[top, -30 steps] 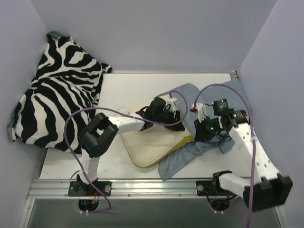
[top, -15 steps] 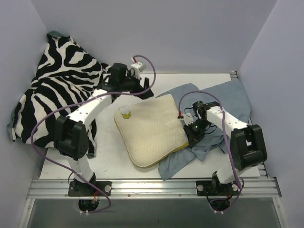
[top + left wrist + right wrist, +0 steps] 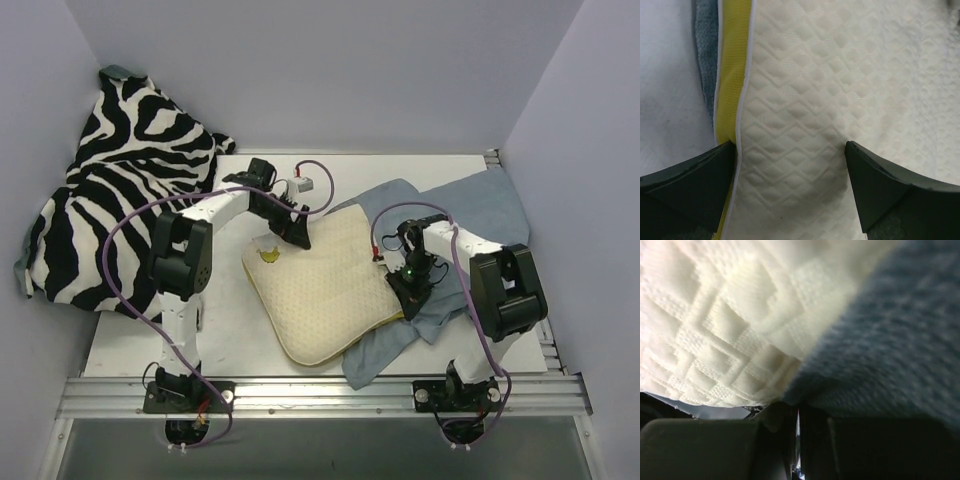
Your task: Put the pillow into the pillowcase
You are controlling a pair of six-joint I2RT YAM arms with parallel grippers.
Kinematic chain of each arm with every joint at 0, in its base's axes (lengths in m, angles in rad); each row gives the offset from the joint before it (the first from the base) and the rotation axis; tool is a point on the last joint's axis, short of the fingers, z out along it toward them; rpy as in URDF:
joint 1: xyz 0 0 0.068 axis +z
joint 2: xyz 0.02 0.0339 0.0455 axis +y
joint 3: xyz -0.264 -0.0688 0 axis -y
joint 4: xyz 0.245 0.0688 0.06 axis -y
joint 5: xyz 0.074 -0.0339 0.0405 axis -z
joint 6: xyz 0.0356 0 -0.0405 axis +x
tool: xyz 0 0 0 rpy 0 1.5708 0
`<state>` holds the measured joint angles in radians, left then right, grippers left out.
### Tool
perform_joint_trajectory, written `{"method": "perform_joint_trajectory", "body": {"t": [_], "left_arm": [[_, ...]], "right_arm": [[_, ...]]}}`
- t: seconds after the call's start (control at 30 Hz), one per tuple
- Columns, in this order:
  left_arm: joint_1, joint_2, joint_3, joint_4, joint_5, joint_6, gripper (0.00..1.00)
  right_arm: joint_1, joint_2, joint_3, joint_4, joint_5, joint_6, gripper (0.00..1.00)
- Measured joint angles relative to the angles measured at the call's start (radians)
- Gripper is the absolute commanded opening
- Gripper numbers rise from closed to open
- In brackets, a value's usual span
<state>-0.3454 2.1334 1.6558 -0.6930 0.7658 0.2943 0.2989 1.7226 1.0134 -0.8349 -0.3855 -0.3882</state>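
White counter (image 3: pixel 440 168) enclosed by plain lilac walls (image 3: pixel 300 70), with a metal rail (image 3: pixel 320 396) along its near edge, carrying both arm bases. A crumpled black-and-white zebra-print cloth (image 3: pixel 120 200) is heaped at the far left, partly against the wall.

Centre: the soft, cream, bumpy-faced rectangular pillow (image 3: pixel 325 285) lies flat and turned diagonally, with one corner pointing at the near edge and the opposite corner pointing to the far right. Its sides look almost equal from above, so the long axis cannot be told with certainty. A small yellow mark (image 3: pixel 268 253) sits by the far-left corner. The yellow edge (image 3: pixel 382 320) shows along the near-right side.

Right: the thin, dusty grey-blue cloth pillowcase (image 3: pixel 480 210) lies rumpled, running from the far right of the counter toward the near centre. The pillow's right side rests on top of it.

Left gripper (image 3: pixel 298 236): it is set on the pillow's far-left border, just beside the yellow mark. In the left wrist view its dark fingers (image 3: pixel 685 185) are spread wide over the quilted surface (image 3: pixel 840 90), holding nothing. The yellow edge (image 3: pixel 732 75) runs up from the left finger.

Right gripper (image 3: pixel 410 290): it is placed at the pillow's right border, where pillow and pillowcase meet. In the right wrist view the fingers (image 3: pixel 700 450) are drawn together to a narrow slit. The grey-blue cloth (image 3: pixel 900 340) runs down into that slit, apparently pinched, while the pillow (image 3: pixel 715 315) bulges just beside it.
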Motion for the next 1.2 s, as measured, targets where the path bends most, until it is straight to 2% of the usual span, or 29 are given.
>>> {"method": "perform_joint_trajectory", "body": {"t": [0.03,0.1,0.13,0.17,0.27,0.3,0.37,0.4,0.5,0.6,0.77,0.9,1.2], "left_arm": [[0.000,0.000,0.000,-0.009,0.017,0.005,0.92],[0.001,0.000,-0.001,-0.024,0.062,0.020,0.69],[0.001,0.000,-0.001,-0.030,0.076,0.028,0.39],[0.000,0.001,-0.001,-0.033,0.086,0.037,0.27],[-0.007,0.002,0.000,-0.050,0.106,0.074,0.00],[-0.012,0.002,0.000,-0.053,0.106,0.089,0.00],[-0.022,-0.010,0.000,-0.061,0.089,0.138,0.00],[-0.029,-0.023,-0.003,-0.064,0.073,0.166,0.00],[-0.062,-0.111,-0.049,-0.057,0.005,0.270,0.00],[-0.127,-0.263,-0.119,-0.042,-0.089,0.383,0.00],[-0.263,-0.477,-0.160,0.029,-0.208,0.533,0.00],[-0.334,-0.587,-0.177,0.105,-0.267,0.662,0.00],[-0.500,-0.779,-0.358,0.220,-0.380,0.921,0.00]], "right_arm": [[0.005,0.000,0.000,-0.008,0.006,0.002,0.00],[0.022,0.000,-0.002,-0.016,0.014,0.011,0.00],[0.030,0.000,-0.002,-0.018,0.014,0.015,0.00],[0.038,0.000,-0.002,-0.019,0.014,0.020,0.02],[0.048,-0.008,0.007,-0.031,-0.001,0.032,0.31],[0.045,-0.019,0.018,-0.041,-0.015,0.036,0.49],[0.017,-0.061,0.065,-0.086,-0.073,0.035,0.76],[-0.010,-0.085,0.116,-0.117,-0.103,0.030,0.97],[-0.148,-0.149,0.386,-0.160,-0.180,0.021,0.99],[-0.241,-0.177,0.664,-0.137,-0.175,0.023,0.98],[-0.230,-0.144,0.984,-0.165,-0.126,0.025,0.95],[-0.193,-0.073,1.064,-0.185,-0.102,0.020,0.96],[-0.029,0.017,1.058,-0.212,-0.019,-0.066,0.96]]}}
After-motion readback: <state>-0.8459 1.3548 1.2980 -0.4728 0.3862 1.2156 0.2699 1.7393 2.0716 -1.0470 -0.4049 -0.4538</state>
